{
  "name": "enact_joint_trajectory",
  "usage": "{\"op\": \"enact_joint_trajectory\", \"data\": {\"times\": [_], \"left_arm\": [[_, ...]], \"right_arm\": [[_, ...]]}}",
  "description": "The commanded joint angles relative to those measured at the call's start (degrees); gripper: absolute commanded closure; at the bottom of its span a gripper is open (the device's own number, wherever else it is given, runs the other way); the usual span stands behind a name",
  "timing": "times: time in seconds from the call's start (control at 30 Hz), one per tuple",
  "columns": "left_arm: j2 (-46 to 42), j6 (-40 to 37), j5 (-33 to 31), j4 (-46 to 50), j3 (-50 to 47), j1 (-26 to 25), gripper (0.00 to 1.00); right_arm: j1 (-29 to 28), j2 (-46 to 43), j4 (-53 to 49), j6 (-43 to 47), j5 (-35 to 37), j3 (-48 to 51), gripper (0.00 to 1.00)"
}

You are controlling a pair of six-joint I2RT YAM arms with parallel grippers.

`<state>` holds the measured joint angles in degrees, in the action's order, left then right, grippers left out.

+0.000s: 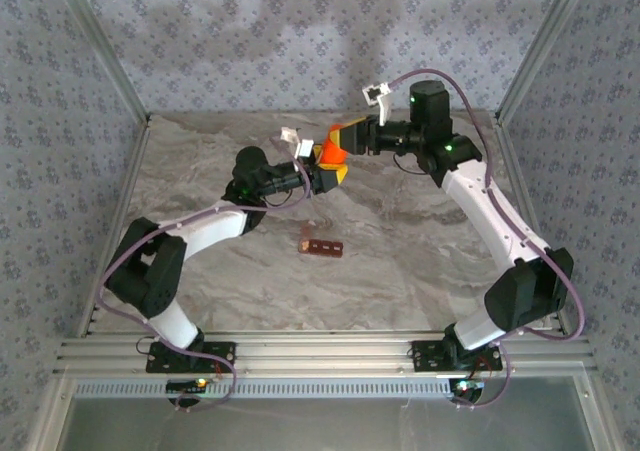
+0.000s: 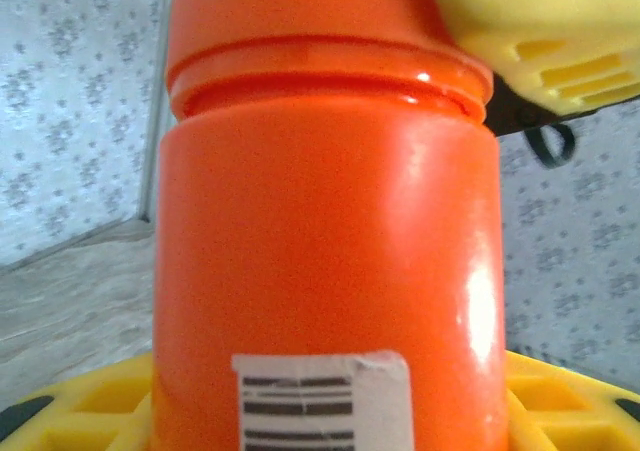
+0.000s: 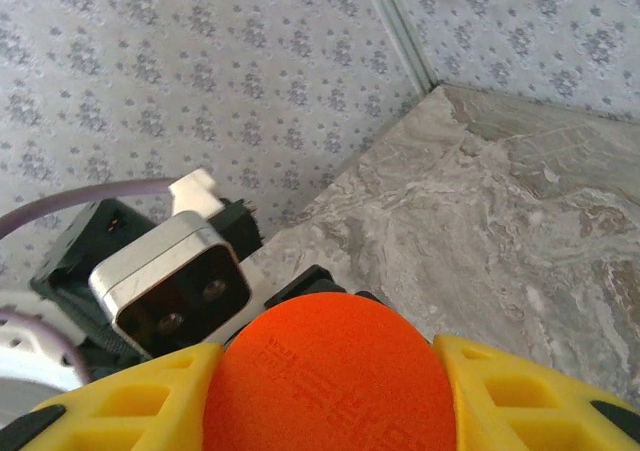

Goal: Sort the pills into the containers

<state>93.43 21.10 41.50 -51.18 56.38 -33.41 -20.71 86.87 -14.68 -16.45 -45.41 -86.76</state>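
An orange bottle [image 1: 331, 154] with a barcode label hangs in the air over the back of the table, held between both arms. My left gripper [image 1: 335, 173] is shut on the bottle's body [image 2: 320, 241], its yellow fingers [image 2: 95, 406] on either side at the bottom of the left wrist view. My right gripper [image 1: 347, 137] is shut on the orange cap [image 3: 325, 371], yellow fingers [image 3: 520, 396] flanking it; one of them shows in the left wrist view [image 2: 545, 31]. The containers [image 1: 322, 247], a dark red-brown strip, lie on the table below, apart from both grippers. The pills are out of view.
The marble-patterned table [image 1: 420, 261] is walled by patterned panels at the back and sides with metal corner posts [image 3: 400, 31]. The left arm's wrist camera [image 3: 170, 286] sits close beside the cap.
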Motion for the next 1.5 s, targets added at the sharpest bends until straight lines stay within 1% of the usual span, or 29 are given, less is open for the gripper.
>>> {"op": "enact_joint_trajectory", "data": {"times": [0.0, 0.1, 0.2, 0.4, 0.53, 0.67, 0.73, 0.8, 0.83, 0.9, 0.97, 1.0, 1.07, 1.13, 1.23, 1.37, 1.47], "left_arm": [[-3.6, -11.7, -3.2, 3.5, -1.2, -2.3, 1.00], [-3.5, -11.5, -3.6, 2.1, -1.7, -2.3, 1.00], [-3.7, -11.4, -2.6, 2.5, -1.6, -2.1, 1.00], [-3.9, -11.6, -2.2, 2.5, -2.4, -1.4, 1.00], [-3.1, -10.0, -1.1, 0.5, -3.0, -1.0, 1.00], [-2.2, -7.6, -0.3, -2.2, -3.1, -0.7, 1.00], [-2.1, -7.5, -0.1, -2.3, -2.9, -0.6, 1.00], [-2.0, -7.5, -0.2, -2.5, -2.9, -0.6, 1.00], [-2.0, -7.4, -0.3, -2.6, -2.9, -0.6, 1.00], [-2.0, -7.3, -0.6, -2.9, -2.8, -0.5, 1.00], [-1.9, -7.1, -0.6, -3.0, -2.7, -0.6, 1.00], [-1.8, -6.9, -0.8, -3.3, -2.6, -0.6, 1.00], [-1.5, -6.3, -0.9, -4.2, -2.6, -0.6, 1.00], [-1.2, -5.8, -1.2, -4.8, -2.6, -0.6, 1.00], [-0.6, -4.7, -1.5, -6.4, -2.4, -0.6, 1.00], [-0.1, -4.2, -2.1, -7.3, -2.3, -1.0, 1.00], [0.0, -4.1, -2.3, -7.3, -2.3, -1.1, 1.00]], "right_arm": [[-0.7, -1.1, 2.3, -7.8, 11.8, 1.2, 0.72], [-2.1, -1.5, 4.1, -6.6, 11.9, 1.9, 0.72], [-2.3, -1.5, 3.7, -2.8, 9.7, 0.6, 0.72], [-1.8, -2.6, -0.1, 11.6, 3.7, -1.2, 0.72], [-0.5, -3.8, -0.1, 15.4, 1.6, -0.5, 0.75], [1.6, -3.9, 8.5, 8.6, -0.3, 1.5, 0.75], [1.9, -3.7, 11.5, 4.3, 1.4, 2.9, 0.75], [2.1, -4.2, 17.8, -0.8, 2.3, 6.1, 0.75], [2.0, -4.4, 19.4, -2.7, 3.8, 7.3, 0.75], [1.9, -4.7, 23.9, -5.7, 4.1, 9.8, 0.75], [1.3, -5.6, 25.0, -6.6, 7.8, 11.6, 0.76], [1.2, -6.2, 26.6, -7.6, 9.4, 12.8, 0.78], [0.3, -6.9, 29.4, -9.2, 11.1, 14.4, 0.80], [-1.0, -7.2, 28.6, -8.2, 12.1, 14.2, 0.81], [-4.1, -7.5, 29.2, -7.5, 16.3, 15.3, 0.85], [-8.2, -7.2, 30.5, -7.3, 21.6, 17.8, 0.92], [-8.9, -7.2, 30.6, -6.8, 23.1, 17.9, 0.93]]}}
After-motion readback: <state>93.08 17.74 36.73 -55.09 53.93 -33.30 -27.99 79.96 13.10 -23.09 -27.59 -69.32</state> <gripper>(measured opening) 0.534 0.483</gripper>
